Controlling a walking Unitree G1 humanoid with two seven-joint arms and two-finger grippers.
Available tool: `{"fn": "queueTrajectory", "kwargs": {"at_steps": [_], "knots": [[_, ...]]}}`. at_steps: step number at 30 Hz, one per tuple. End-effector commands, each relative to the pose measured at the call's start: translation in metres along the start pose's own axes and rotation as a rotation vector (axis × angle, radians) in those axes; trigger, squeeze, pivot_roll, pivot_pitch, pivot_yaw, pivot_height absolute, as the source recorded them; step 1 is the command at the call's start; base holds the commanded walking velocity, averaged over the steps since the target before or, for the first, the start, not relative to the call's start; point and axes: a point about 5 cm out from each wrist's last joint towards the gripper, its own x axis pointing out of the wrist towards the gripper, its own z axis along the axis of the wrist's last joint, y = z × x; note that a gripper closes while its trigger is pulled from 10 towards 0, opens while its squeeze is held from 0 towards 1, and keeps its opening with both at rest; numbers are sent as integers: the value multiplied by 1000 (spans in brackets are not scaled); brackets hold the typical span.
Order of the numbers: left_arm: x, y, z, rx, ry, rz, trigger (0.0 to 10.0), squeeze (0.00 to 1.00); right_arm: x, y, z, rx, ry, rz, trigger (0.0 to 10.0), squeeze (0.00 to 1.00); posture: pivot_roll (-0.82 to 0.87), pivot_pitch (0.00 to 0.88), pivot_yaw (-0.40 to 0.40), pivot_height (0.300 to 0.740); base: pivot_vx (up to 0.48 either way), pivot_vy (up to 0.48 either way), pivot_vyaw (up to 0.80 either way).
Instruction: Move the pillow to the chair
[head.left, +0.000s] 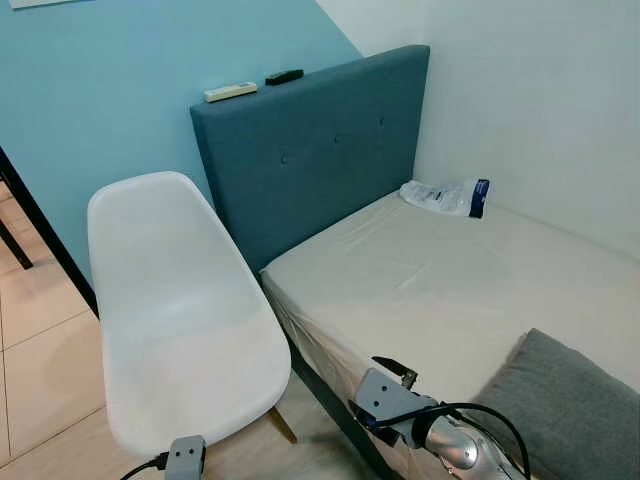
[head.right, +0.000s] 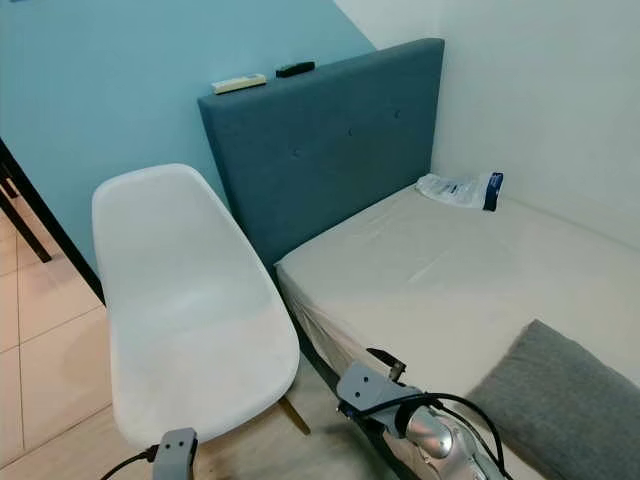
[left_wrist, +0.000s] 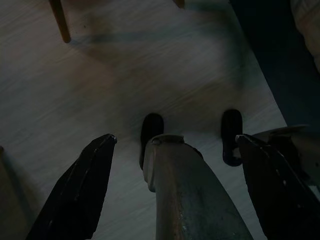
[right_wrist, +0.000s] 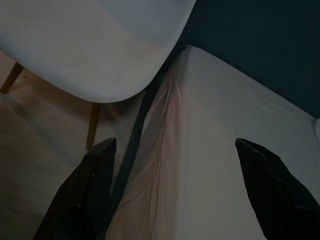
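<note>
1. Two grippers are standing wide apart at the fingers and holding nothing: the right gripper (right_wrist: 175, 195) is hovering low over the bed's left side edge, and the left gripper (left_wrist: 170, 190) is hanging idle over the floor (left_wrist: 150, 65), with the robot's own leg and feet showing between its fingers.
2. Just ahead of the right gripper, the mattress (head.left: 440, 290) is lying bare under a pale sheet, with the chair (head.left: 180, 310) standing just beside the bed on the robot's left.
3. Farther to the robot's right, the pillow (head.left: 570, 410) is lying on the mattress near its front edge (grey, fabric-covered, partly cut off by the frame).
4. Judging by its slumped, rounded edge, it is looking soft and light, so it is likely sagging and folding when lifted by one point.
5. A pinch on the near corner or along the near edge, taking a good fold of cover and filling together, is looking like the safest hold; the weave is probably giving decent friction.
6. Beyond, a plastic packet (head.left: 445, 195) is resting by the headboard (head.left: 320, 150), and two remotes (head.left: 255, 85) are sitting on top of it.
</note>
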Motion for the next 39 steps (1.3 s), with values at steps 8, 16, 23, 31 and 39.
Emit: {"fn": "queueTrajectory", "kwargs": {"at_steps": [8, 16, 23, 31, 39], "knots": [[-1, 4, -5, 35, 30, 5, 10000, 0, 2, 2, 3, 24, 3, 8, 10000, 0, -141, 16, 43, 740, 0, 0, 0], [-1, 5, -2, 46, 24, 2, 10000, 0, 1, 0, 1, 38, 16, 5, 10000, 0, -151, 19, 46, 740, 0, 0, 0], [-1, 4, -2, 56, 25, -5, 10000, 0, 1, 0, 1, 57, 22, -1, 10000, 0, -155, 21, 61, 740, 0, 0, 0], [-1, 5, 0, 73, 26, -10, 10000, 0, 0, -2, -1, 93, 28, -8, 10000, 0, -164, 41, 59, 740, 0, 0, 0], [-1, 9, 1, 75, 25, -2, 10000, 0, -1, -1, -1, 93, 25, -7, 10000, 0, -167, 29, 68, 740, 0, 0, 0]]}}
